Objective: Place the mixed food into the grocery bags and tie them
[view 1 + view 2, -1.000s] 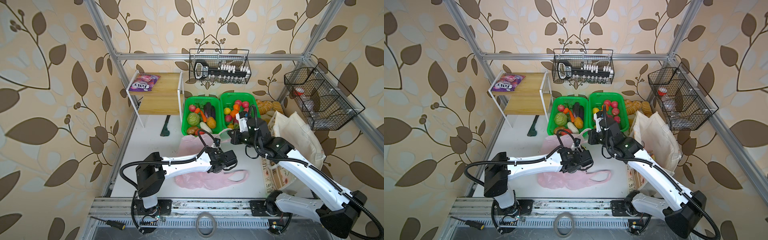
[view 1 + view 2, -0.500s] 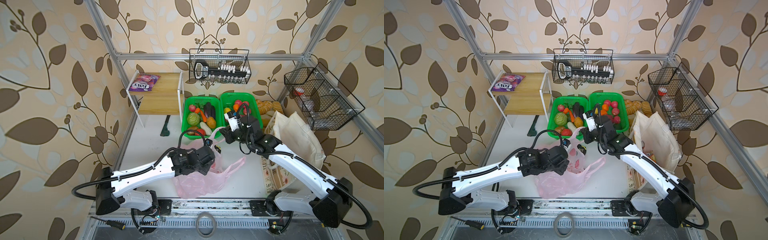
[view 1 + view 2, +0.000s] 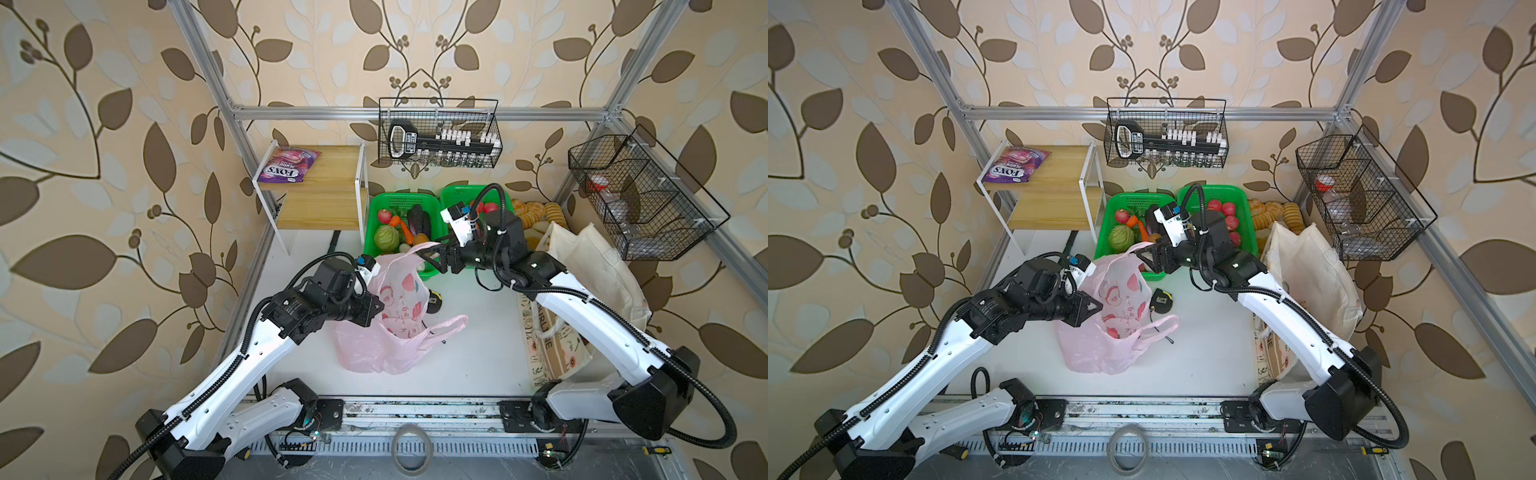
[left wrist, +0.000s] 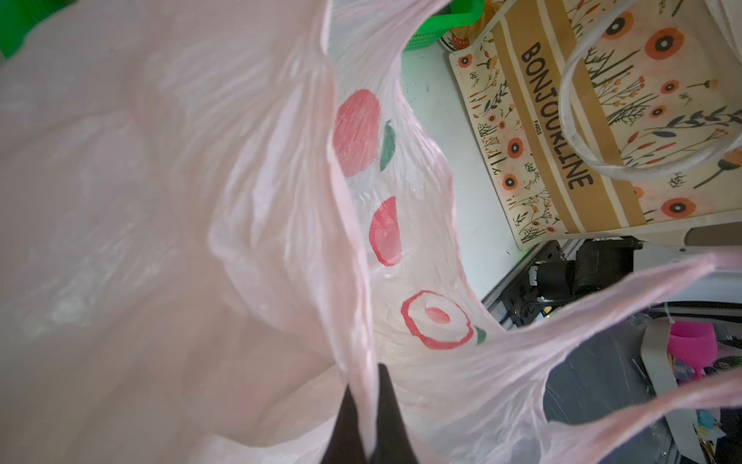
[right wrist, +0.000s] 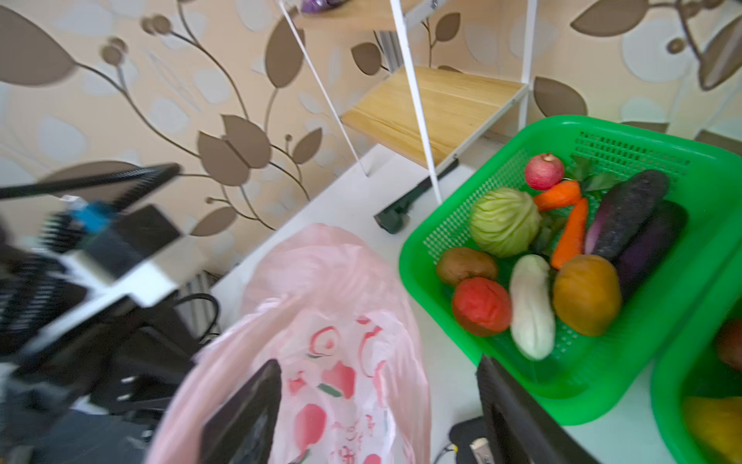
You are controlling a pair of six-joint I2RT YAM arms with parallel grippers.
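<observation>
Left wrist view, first entry?
— Entry 1: left claw (image 4: 364, 397), clenched on the rim of the pink bag (image 4: 241, 201); bag sits mid-counter (image 3: 478, 365).
— Further back?
— Entry 2: right claw (image 5: 377, 405), released, spread wide at the bag's top. Entry 3: tote (image 3: 594, 257), right side. Entry 4: green baskets (image 3: 386, 198) holding vegetables (image 3: 386, 237). Entry 5: purple packet (image 3: 286, 166), far shelf (image 3: 332, 174).

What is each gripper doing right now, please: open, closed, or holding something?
Left gripper: closed on the pink bag.
Right gripper: open, holding nothing.
</observation>
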